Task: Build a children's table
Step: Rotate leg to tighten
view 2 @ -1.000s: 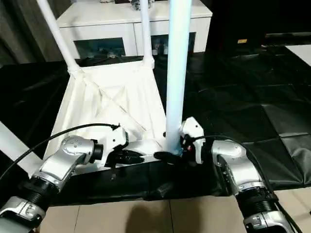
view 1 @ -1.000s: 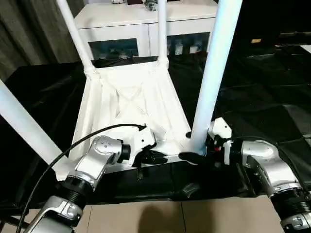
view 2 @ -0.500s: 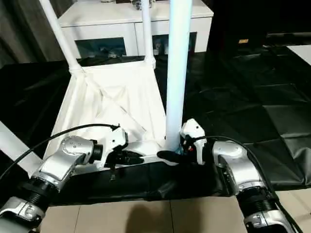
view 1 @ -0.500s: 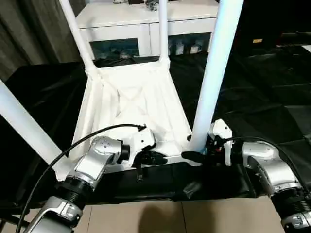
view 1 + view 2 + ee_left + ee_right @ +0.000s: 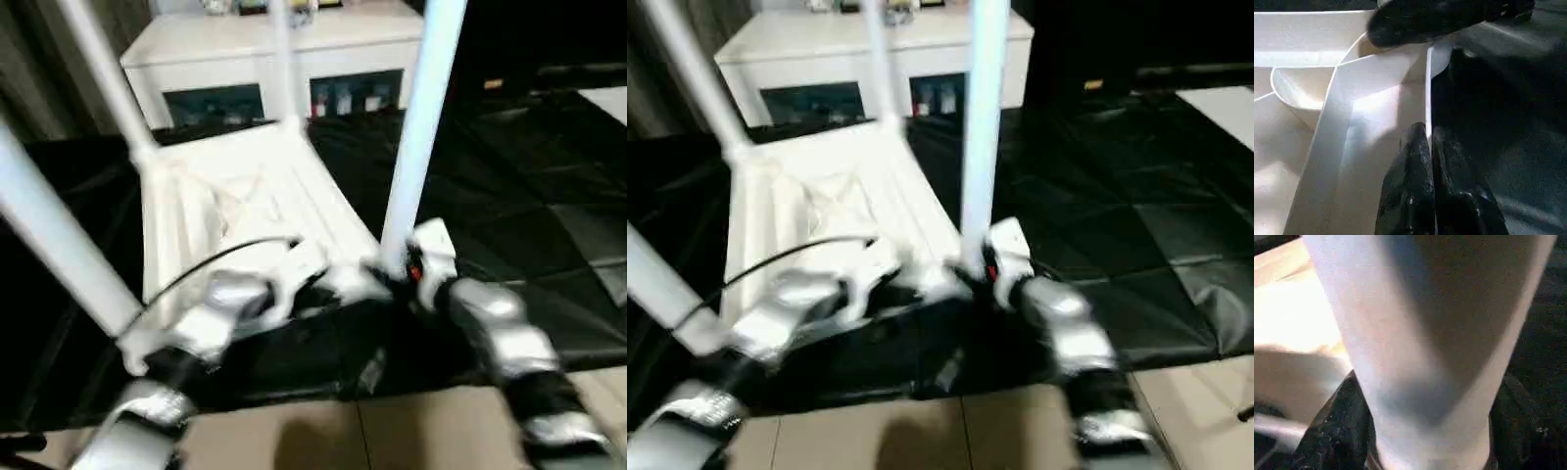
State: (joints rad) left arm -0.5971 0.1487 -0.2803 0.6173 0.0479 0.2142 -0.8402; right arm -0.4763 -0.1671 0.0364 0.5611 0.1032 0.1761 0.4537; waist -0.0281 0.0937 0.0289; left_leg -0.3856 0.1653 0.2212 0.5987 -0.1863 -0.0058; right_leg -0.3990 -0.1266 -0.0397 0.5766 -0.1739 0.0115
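The children's table [image 5: 245, 211] lies upside down on a black sheet [image 5: 509, 186], its ribbed underside facing up and its long axis running from the robot toward the white cabinet with glass doors [image 5: 265, 69] at 12 o'clock. Four white tube legs stand in the corner sockets, pointing up: the near right leg [image 5: 416, 127] rises almost straight, the near left leg [image 5: 49, 235] leans toward 10 o'clock, and the two far legs [image 5: 98, 73] stand at the far corners.

The left gripper [image 5: 1429, 147] is pinched tight on the thin upright rim of the tabletop's near edge, one black finger [image 5: 1410, 186] on each side of it. The right gripper [image 5: 1420, 431] stands at medium width around the foot of the near right leg, a finger [image 5: 1332, 431] on either flank of the tube.
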